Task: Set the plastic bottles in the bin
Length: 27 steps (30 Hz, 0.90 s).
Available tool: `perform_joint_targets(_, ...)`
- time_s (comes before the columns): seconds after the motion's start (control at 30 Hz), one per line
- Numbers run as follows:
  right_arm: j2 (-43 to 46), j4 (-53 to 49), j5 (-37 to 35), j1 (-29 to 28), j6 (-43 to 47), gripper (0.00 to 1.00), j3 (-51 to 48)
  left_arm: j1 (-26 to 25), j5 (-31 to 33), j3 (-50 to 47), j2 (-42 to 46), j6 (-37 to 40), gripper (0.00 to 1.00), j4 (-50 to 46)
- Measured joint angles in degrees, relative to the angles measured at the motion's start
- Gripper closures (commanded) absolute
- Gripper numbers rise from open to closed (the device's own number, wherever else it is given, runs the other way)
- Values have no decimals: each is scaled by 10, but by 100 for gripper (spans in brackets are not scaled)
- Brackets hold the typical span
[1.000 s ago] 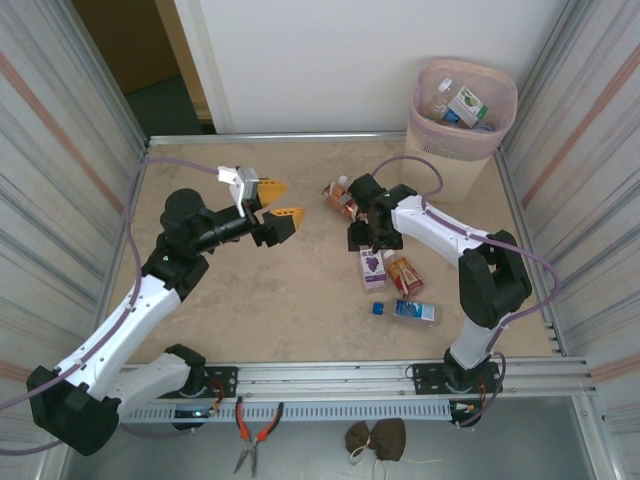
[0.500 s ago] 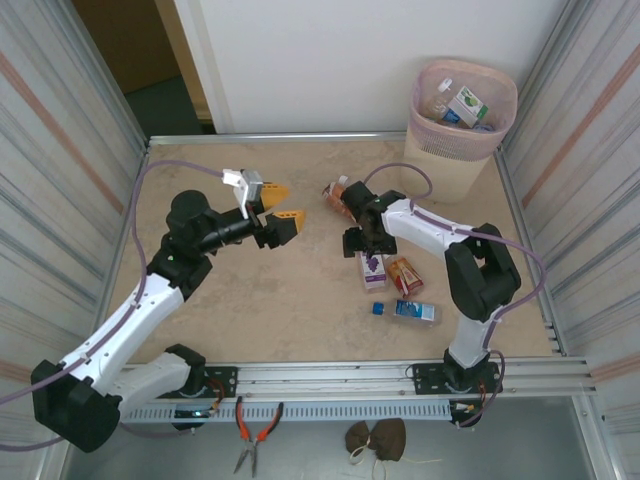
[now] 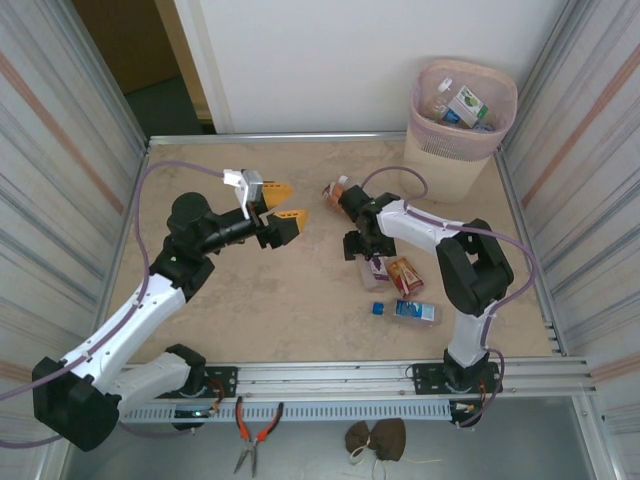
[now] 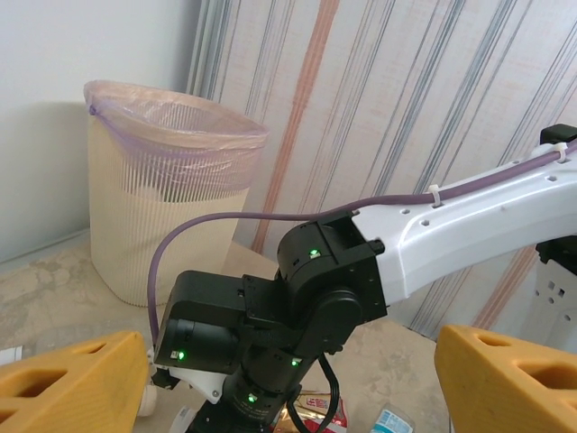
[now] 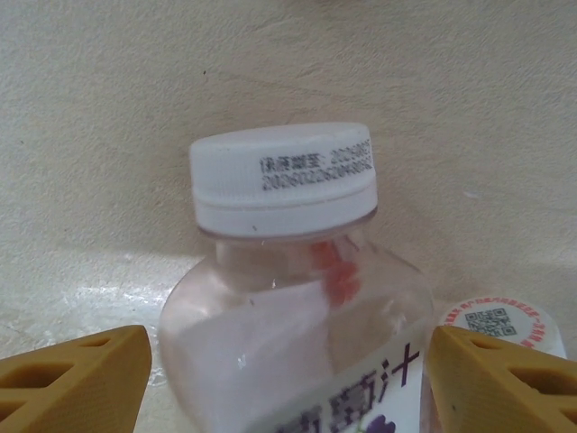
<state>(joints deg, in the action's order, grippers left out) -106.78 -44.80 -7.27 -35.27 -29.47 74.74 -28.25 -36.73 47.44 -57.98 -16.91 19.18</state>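
Straddling a white-capped bottle [image 5: 287, 180], right gripper [image 5: 288, 374] gapes; label [image 5: 370, 383] mostly cropped.

A robot lab cell: aluminium-framed table [image 3: 300, 310], striped panel walls [image 3: 60, 130], pliers [image 3: 256, 430].

You have bare table [image 3: 250, 310] across the left half and the near middle, and a gripper passes freely there. Around the purple-labelled bottle [image 5: 297, 298], the right gripper [image 5: 288, 379] has almost no slack on either side, and a neighbouring bottle's cap [image 5: 500, 323] crowds one finger. The right arm [image 3: 430, 228] and its cable arch between those bottles and the bin [image 3: 445, 170]. The bin's mouth is clear from above, hard by the side wall [image 3: 570, 150].
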Motion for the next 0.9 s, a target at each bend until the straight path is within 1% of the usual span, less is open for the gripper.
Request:
perform_joint_targets(0.57, -6, -3, 0, -26, 0, 19, 0, -1, 9, -3, 2, -11, 17, 0)
perform_joint_targets(0.9, -6, -3, 0, -26, 0, 28, 0, -10, 22, -3, 20, -14, 17, -1)
